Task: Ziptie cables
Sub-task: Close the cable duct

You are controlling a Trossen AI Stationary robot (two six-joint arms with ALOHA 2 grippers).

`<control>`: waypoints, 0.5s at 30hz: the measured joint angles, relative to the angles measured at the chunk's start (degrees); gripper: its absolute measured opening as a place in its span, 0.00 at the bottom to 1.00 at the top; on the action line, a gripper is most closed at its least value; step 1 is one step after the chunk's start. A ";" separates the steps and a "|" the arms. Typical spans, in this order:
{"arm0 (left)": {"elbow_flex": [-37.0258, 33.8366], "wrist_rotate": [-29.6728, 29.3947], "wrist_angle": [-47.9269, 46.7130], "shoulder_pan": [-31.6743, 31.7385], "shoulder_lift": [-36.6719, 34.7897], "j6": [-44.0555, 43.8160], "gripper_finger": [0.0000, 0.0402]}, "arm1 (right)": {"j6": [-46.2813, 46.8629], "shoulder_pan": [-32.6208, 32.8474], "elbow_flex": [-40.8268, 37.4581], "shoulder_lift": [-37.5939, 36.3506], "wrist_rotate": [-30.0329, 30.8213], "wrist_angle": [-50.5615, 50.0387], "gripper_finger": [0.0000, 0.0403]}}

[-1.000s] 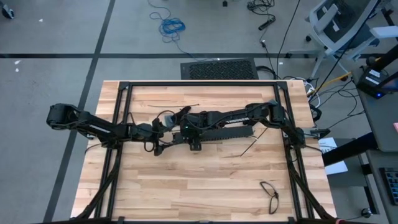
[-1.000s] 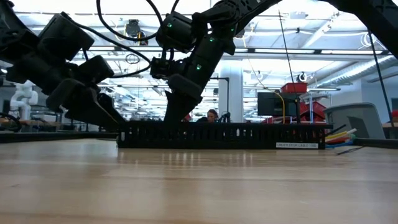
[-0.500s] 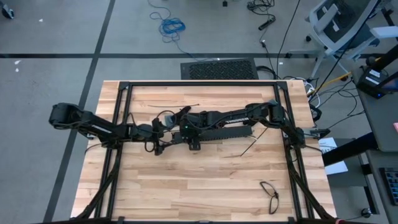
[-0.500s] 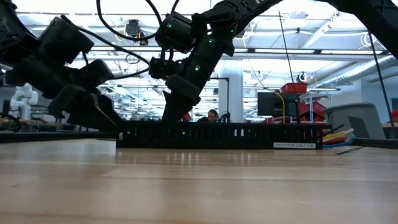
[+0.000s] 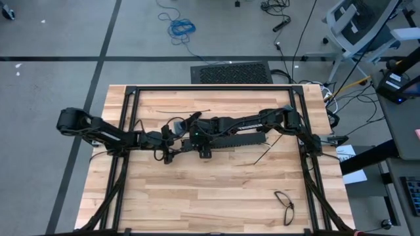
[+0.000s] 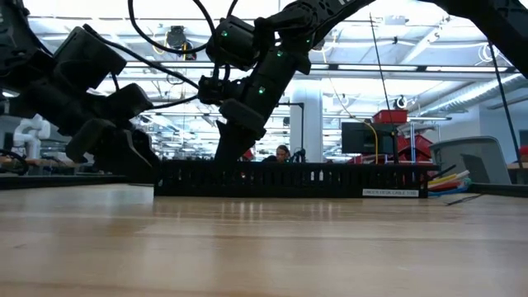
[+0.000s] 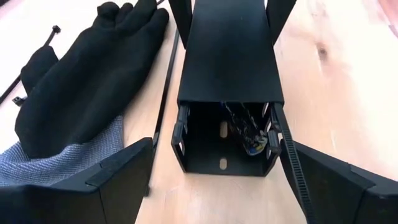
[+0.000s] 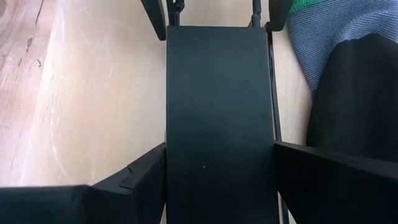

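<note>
The cables (image 7: 249, 134), thin soft wires tucked inside the open end of the long black channel (image 5: 231, 139) on the wooden bench (image 5: 197, 190), look light and floppy, so they are probably best gathered as a bundle where they show at that end. The left pincer (image 7: 217, 186) stands wide, just before the channel's mouth, while the right pincer (image 8: 217, 180) straddles the channel's flat lid, its fingers at either side. A black and grey glove (image 7: 81, 99) and loose zip ties (image 5: 262, 156) lie beside the channel; behind the bench is a bright workshop.
</note>
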 joint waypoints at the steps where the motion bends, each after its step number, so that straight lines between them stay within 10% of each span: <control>1: 0.00 -0.01 0.19 0.00 0.18 -0.01 0.85 | 0.00 0.00 0.00 0.00 0.00 0.01 0.60; 15: 0.00 -0.43 3.20 0.00 2.22 -0.06 0.85 | 0.00 0.02 0.00 0.00 -0.04 0.17 0.60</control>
